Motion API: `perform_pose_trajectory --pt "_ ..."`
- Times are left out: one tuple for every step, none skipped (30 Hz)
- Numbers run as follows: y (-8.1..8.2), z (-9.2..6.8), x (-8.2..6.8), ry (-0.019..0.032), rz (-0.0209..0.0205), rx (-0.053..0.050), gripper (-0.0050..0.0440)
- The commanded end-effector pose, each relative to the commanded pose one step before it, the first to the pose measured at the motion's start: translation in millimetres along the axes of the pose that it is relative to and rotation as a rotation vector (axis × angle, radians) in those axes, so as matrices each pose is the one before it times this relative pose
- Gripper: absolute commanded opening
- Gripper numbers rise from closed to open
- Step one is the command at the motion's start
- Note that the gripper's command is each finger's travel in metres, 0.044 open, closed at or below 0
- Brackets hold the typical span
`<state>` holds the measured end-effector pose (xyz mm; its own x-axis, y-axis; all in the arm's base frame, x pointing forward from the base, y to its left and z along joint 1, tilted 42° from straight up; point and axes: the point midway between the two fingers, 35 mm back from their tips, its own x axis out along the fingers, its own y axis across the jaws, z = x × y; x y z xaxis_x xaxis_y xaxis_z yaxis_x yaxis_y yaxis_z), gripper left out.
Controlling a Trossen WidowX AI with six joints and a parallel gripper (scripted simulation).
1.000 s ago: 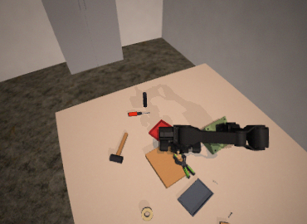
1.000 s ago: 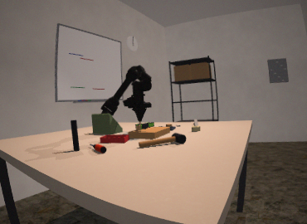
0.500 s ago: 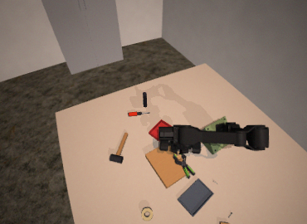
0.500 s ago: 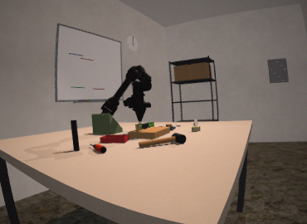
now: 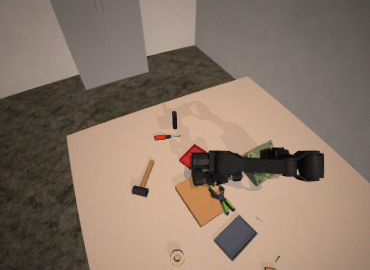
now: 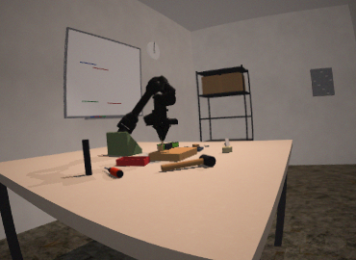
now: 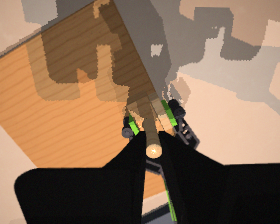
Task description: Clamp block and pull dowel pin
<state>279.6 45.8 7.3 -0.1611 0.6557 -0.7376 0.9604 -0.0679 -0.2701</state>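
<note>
The fingers are clenched on the dowel pin (image 7: pixel 152 134), whose round end faces the wrist camera. It rises from the small wooden block (image 7: pixel 145 108), pinched by the green-tipped spring clamp (image 7: pixel 172 114) at the wooden board's (image 7: pixel 61 115) edge on the desk (image 5: pixel 300 212).

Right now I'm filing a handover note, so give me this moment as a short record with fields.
gripper: gripper shut on the dowel pin, its round end facing the wrist camera
spring clamp: green and black spring clamp at the board's edge, under the gripper
board: wooden board flat on the table
small wooden block: between the clamp's tips; flatness cannot be judged
nearby: hammer, red screwdriver, grey pad, tape roll
</note>
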Motion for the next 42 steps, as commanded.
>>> perform_pose_trajectory --pt "0.38 0.00 -2.78 -0.00398 0.00537 -0.1033 0.0000" --pt "0.00 0.00 -0.03 0.00000 0.00000 -0.0328 0.0000" --pt "0.00 0.00 -0.03 0.00000 0.00000 -0.0261 0.0000" --pt "0.00 0.00 -0.02 0.00000 0.00000 -0.0240 0.0000" --pt "0.00 0.00 -0.03 0.00000 0.00000 -0.0299 0.0000" --pt "0.00 0.00 0.00 0.00000 0.00000 0.0000 0.0000" --pt "0.00 0.00 0.00 0.00000 0.00000 0.0000 0.0000" --pt "0.00 0.00 -0.03 0.00000 0.00000 -0.0302 0.0000" --pt "0.00 0.00 -0.03 0.00000 0.00000 -0.0313 0.0000" --pt "0.00 0.00 -0.03 0.00000 0.00000 -0.0309 0.0000" --pt "0.00 0.00 -0.03 0.00000 0.00000 -0.0309 0.0000" --pt "0.00 0.00 -0.03 0.00000 0.00000 -0.0325 0.0000" --pt "0.00 0.00 -0.03 0.00000 0.00000 -0.0332 0.0000" --pt "0.00 0.00 -0.03 0.00000 0.00000 -0.0333 0.0000" --pt "0.00 0.00 -0.03 0.00000 0.00000 -0.0334 0.0000" --pt "0.00 0.00 -0.03 0.00000 0.00000 -0.0333 0.0000" --pt "0.00 0.00 -0.03 0.00000 0.00000 -0.0333 0.0000" --pt "0.00 0.00 -0.03 0.00000 0.00000 -0.0330 0.0000" --pt "0.00 0.00 -0.03 0.00000 0.00000 -0.0331 0.0000" --pt "0.00 0.00 -0.03 0.00000 0.00000 -0.0323 0.0000" --pt "0.00 0.00 -0.03 0.00000 0.00000 -0.0325 0.0000" --pt "0.00 0.00 -0.03 0.00000 0.00000 -0.0323 0.0000" --pt "0.00 0.00 0.00 0.00000 0.00000 0.0000 0.0000" --pt "0.00 0.00 0.00 0.00000 0.00000 0.0000 0.0000" --pt "0.00 0.00 -0.03 0.00000 0.00000 -0.0323 0.0000" --pt "0.00 0.00 -0.03 0.00000 0.00000 -0.0300 0.0000" --pt "0.00 0.00 -0.03 0.00000 0.00000 -0.0303 0.0000" --pt "0.00 0.00 -0.03 0.00000 0.00000 -0.0295 0.0000" --pt "0.00 0.00 -0.03 0.00000 0.00000 -0.0296 0.0000" --pt "0.00 0.00 -0.04 0.00000 0.00000 -0.0305 0.0000" --pt "0.00 0.00 -0.04 0.00000 0.00000 -0.0317 0.0000" --pt "0.00 0.00 -0.04 0.00000 0.00000 -0.0310 0.0000" --pt "0.00 0.00 -0.03 0.00000 0.00000 -0.0242 0.0000" --pt "0.00 0.00 -0.04 0.00000 0.00000 -0.0232 0.0000" --pt "0.00 0.00 -0.05 0.00000 0.00000 -0.0301 0.0000" --pt "0.00 0.00 -0.04 0.00000 0.00000 -0.0233 0.0000" --pt "0.00 0.00 -0.02 0.00000 0.00000 -0.0140 0.0000" --pt "0.00 0.00 -0.03 0.00000 0.00000 -0.0140 0.0000" --pt "0.00 0.00 -0.05 0.00000 0.00000 -0.0224 0.0000" --pt "0.00 0.00 0.00 0.00000 0.00000 0.0000 0.0000" --pt "0.00 0.00 0.00 0.00000 0.00000 0.0000 0.0000" --pt "0.00 0.00 -0.04 0.00000 0.00000 -0.0155 0.0000"
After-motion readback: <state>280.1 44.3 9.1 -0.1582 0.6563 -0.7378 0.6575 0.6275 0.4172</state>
